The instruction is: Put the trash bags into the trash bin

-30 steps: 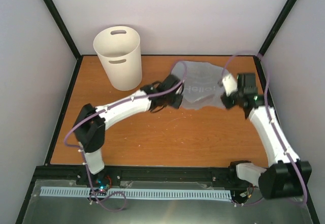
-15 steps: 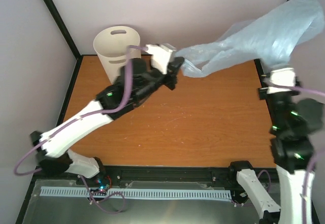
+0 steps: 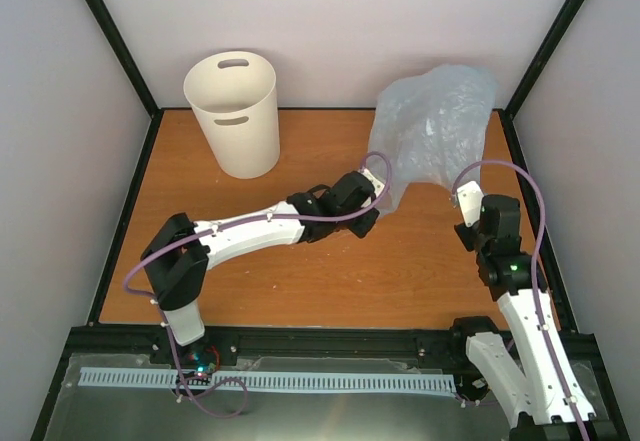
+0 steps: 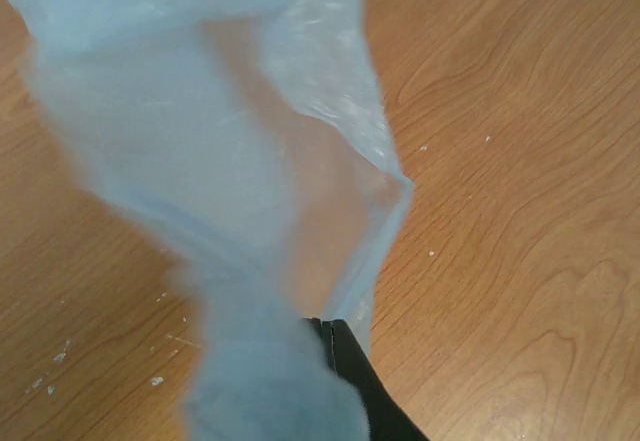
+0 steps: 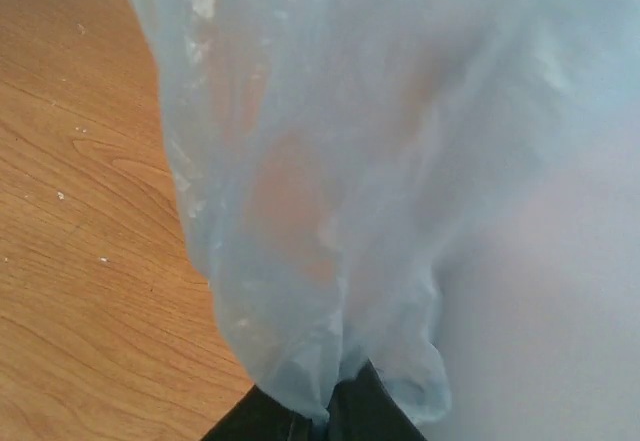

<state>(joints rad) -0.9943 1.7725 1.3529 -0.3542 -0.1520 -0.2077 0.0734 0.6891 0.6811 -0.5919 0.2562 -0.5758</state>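
The pale-blue translucent trash bag (image 3: pixel 432 126) stands puffed up over the back right of the table, held by its lower edge between both grippers. My left gripper (image 3: pixel 377 203) is shut on its lower left corner, low over the table. My right gripper (image 3: pixel 458 191) is shut on its lower right edge. In the left wrist view the bag (image 4: pixel 210 141) rises from the closed black fingers (image 4: pixel 350 366). In the right wrist view the bag (image 5: pixel 380 161) fills the frame above the closed fingers (image 5: pixel 375 411). The off-white trash bin (image 3: pixel 233 111) stands upright at the back left, apart from the bag.
The orange wooden table (image 3: pixel 300 281) is bounded by black frame posts and pale walls. The left arm stretches diagonally across the table's middle. The bin's mouth faces up, with a slot handle (image 3: pixel 230 119) towards me.
Both arms have come down from a raised pose. The bag, which was stretched high in the air, now hangs puffed up low over the back right of the table.
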